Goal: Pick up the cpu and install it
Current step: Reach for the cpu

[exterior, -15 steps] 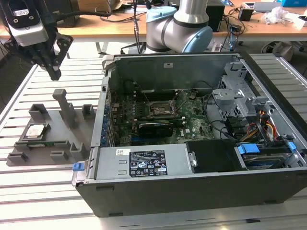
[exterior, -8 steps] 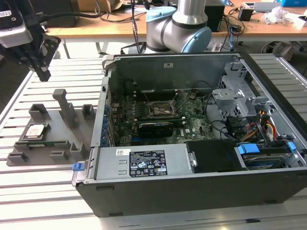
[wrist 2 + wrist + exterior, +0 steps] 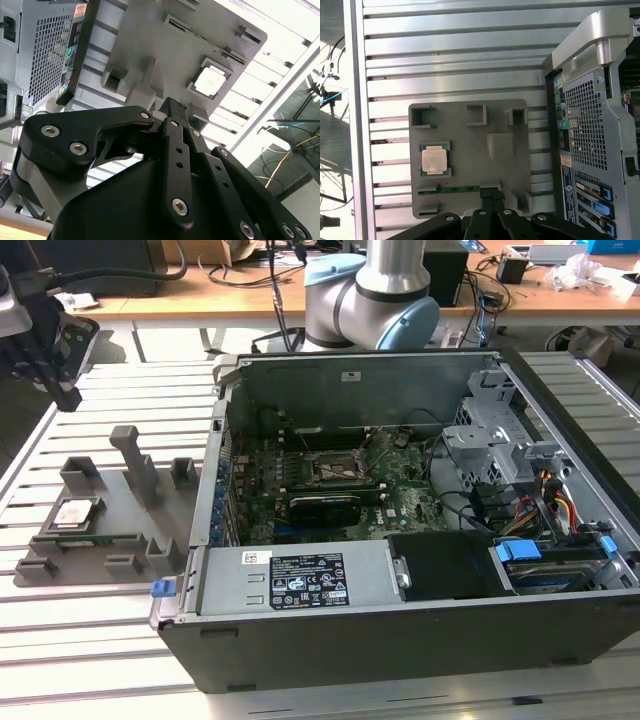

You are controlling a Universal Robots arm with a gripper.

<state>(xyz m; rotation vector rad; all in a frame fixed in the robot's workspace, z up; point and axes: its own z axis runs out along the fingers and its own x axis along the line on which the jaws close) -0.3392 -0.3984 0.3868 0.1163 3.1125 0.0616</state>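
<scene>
The cpu (image 3: 75, 512) is a small square chip with a silvery top. It lies flat in a recess of the grey fixture plate (image 3: 130, 540), at the exterior view's left, beside the open computer case (image 3: 400, 620). Both wrist views look down on the cpu (image 3: 435, 161) (image 3: 212, 80). My gripper (image 3: 67, 398) hangs high above the slatted table, up and away from the plate. In both wrist views its black fingers (image 3: 490, 191) (image 3: 172, 106) meet at the tips with nothing between them. The metal-framed socket (image 3: 335, 468) sits on the motherboard inside the case.
A long black card (image 3: 325, 508) stands just in front of the socket. A green memory stick (image 3: 457, 189) lies on the fixture plate (image 3: 470, 135) beside the cpu, and a grey post (image 3: 135, 465) rises from it. Drive cages and cables (image 3: 530, 500) crowd the case's right side.
</scene>
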